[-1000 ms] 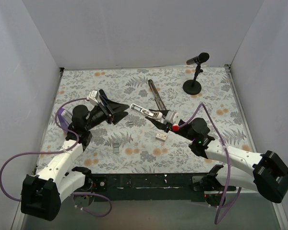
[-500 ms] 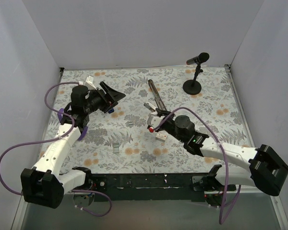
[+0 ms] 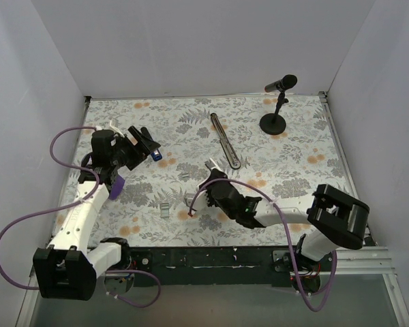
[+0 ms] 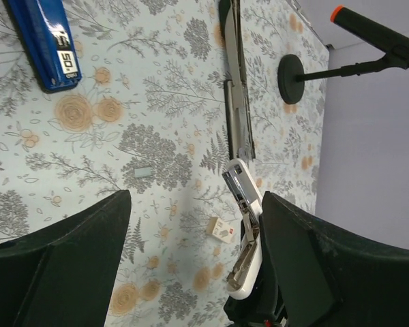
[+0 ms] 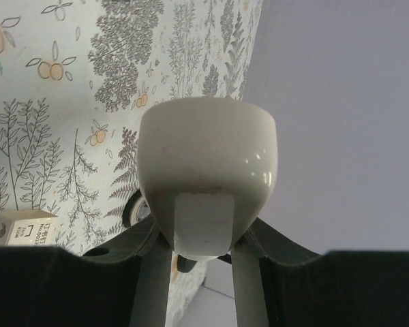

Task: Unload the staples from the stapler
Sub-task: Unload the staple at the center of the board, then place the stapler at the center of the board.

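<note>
Judging by the opened stapler in your right gripper, you are late in the unloading. The stapler is in one piece. Another, long stapler [image 3: 225, 139] lies flat near the microphone [image 3: 273, 123], toward the middle. The blue stapler [image 3: 155, 156] lies farther from the microphone, beside your left gripper [image 4: 196, 196], whose jaws stand released and empty. Your right gripper [image 5: 201, 238] has its jaws clenched on the white stapler [image 5: 206, 150]. Next, check that stapler for staples, then lay it down gently.

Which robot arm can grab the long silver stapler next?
Probably left. The left gripper stands open and empty, facing the silver stapler. The right gripper is nearer but busy, shut on the white stapler.
</note>
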### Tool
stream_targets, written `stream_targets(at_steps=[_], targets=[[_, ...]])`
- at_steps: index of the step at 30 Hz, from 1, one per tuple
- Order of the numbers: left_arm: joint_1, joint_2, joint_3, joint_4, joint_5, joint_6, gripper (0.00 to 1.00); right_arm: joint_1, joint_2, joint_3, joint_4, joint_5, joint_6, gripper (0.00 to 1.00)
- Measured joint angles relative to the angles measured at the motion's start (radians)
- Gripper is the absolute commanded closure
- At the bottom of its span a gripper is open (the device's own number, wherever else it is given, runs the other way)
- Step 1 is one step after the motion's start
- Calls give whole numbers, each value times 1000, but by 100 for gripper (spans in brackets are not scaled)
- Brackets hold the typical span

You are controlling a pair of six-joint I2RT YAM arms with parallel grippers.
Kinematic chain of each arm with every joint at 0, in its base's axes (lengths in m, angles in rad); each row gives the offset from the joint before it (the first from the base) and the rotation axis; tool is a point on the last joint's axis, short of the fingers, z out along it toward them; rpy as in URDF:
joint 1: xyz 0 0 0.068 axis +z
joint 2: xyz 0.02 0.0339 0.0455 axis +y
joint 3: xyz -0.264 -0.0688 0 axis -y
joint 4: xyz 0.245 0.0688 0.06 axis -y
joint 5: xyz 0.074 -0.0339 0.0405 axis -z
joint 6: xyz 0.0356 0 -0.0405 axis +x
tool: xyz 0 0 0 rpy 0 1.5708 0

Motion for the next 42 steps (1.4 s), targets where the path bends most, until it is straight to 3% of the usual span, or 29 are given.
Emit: stream_targets(at_steps=[4,7,12,20,36,42], targets=[[1,-49,-16,-18,-68,56,22,51,68,18,-9,79,-143,99],[1,-92,-31,-17,-110,91,22,91,105,70,-106,109,-221,99],[1,-132,-71,-11,-135,116,22,113,122,166,-249,114,-253,99],[1,-137,-103,-1,-147,125,22,116,124,158,-283,98,-345,99],[1,-185,-166,13,-158,130,21,117,184,151,-307,154,-368,99],[1,-193,-167,12,-165,133,21,107,184,213,-329,184,-278,99]])
